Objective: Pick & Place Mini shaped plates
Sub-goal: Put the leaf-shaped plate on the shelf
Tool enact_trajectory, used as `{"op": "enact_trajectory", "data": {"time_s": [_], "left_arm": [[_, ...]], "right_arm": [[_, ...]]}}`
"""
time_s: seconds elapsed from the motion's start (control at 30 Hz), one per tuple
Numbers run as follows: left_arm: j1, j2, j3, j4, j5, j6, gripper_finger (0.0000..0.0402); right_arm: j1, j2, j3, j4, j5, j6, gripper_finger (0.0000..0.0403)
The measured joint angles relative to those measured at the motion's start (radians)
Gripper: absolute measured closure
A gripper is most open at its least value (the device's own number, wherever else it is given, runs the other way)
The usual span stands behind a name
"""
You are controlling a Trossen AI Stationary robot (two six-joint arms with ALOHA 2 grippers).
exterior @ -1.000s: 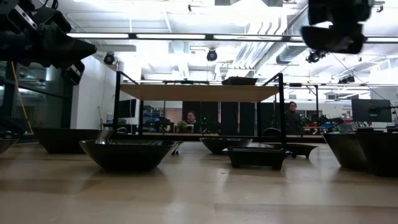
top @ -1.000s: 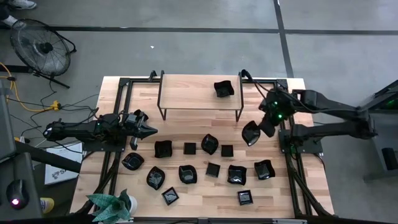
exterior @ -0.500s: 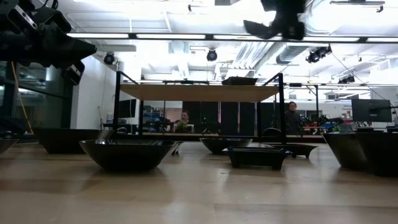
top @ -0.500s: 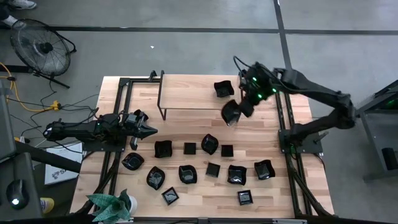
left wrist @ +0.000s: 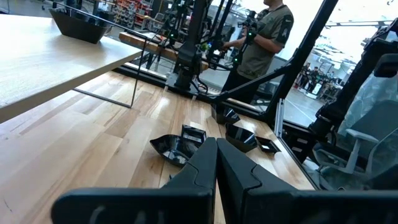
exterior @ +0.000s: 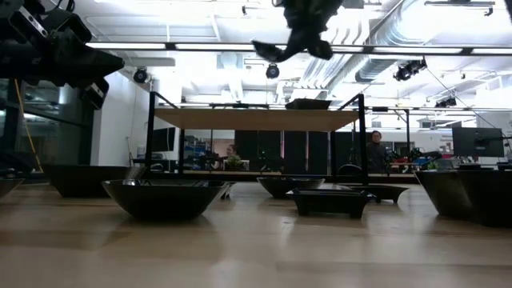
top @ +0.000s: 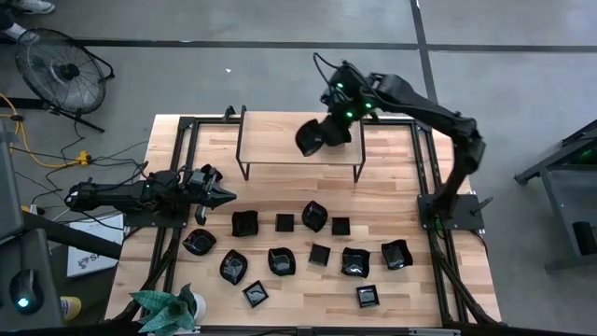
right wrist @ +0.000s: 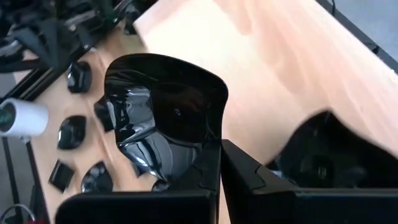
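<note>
- A black plate [top: 311, 137] is pinched in the closed right jaws [top: 328, 132], above the small shelf [top: 280, 140].
- Another plate [right wrist: 323, 155] on the shelf is half hidden.
- The left jaws [top: 224, 195] are closed, holding nothing.

1. Both arms are dark, near-black, built of jointed tubular segments.
2. The right arm [top: 420, 98] carries small green lights near its wrist and a thin black cable looping above.
3. The left arm [top: 131, 194] ends in tapered, matte-black fingers [left wrist: 205, 168].
</note>
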Motion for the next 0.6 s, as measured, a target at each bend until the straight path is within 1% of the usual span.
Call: {"op": "enact_trajectory", "data": {"time_s": [0.13, 0.3, 0.4, 0.6], "left_arm": [[0.0, 0.0, 0.0, 0.0, 0.0, 0.0, 0.04], [0.0, 0.0, 0.0, 0.0, 0.0, 0.0, 0.04], [0.0, 0.0, 0.0, 0.0, 0.0, 0.0, 0.04], [0.0, 0.0, 0.0, 0.0, 0.0, 0.0, 0.04]], "right_arm": [[-0.016, 0.087, 0.078, -0.002, -0.006, 0.02, 0.0403], [-0.039, 0.171, 0.125, -0.001, -0.028, 0.059, 0.0403], [-0.049, 0.208, 0.14, 0.009, -0.03, 0.111, 0.0403], [-0.058, 0.239, 0.145, 0.064, 0.002, 0.209, 0.0403]]}}
